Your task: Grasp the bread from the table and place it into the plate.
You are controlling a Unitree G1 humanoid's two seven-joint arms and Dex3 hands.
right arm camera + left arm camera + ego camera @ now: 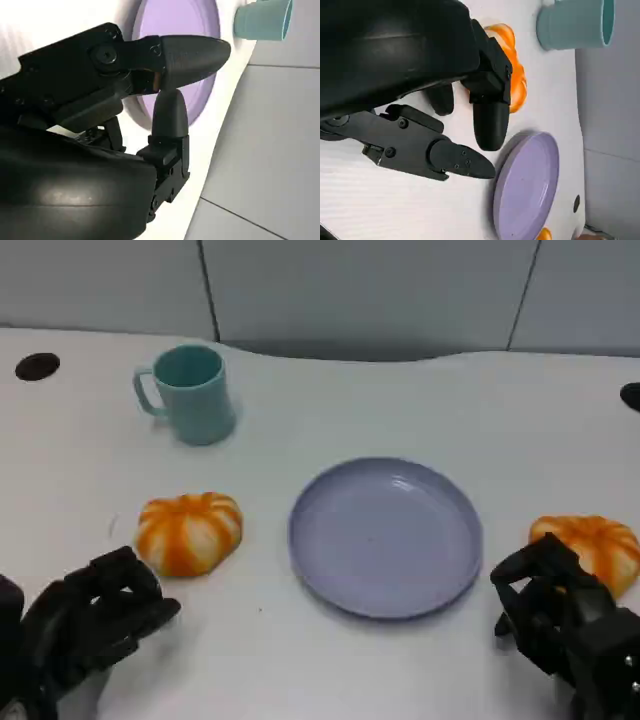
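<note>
Left of centre, head view: pre-grasp step, nothing lifted yet.
Bread (190, 531) flat on table (300, 400), just left of plate (386, 536), apart from its rim; second bread (592, 548) at right edge, just behind right hand (556, 618). Plate bare, so placing not yet done. Left hand (95, 625) lower left, fingers curled in, gripping nothing, close to nearer bread but no clear contact. Right hand likewise curled, nothing held. Mug (188, 393) upper left, well clear. Next, prob.: spread left fingers, reach fwd over bread, close round its sides, lift, carry right to plate.
</note>
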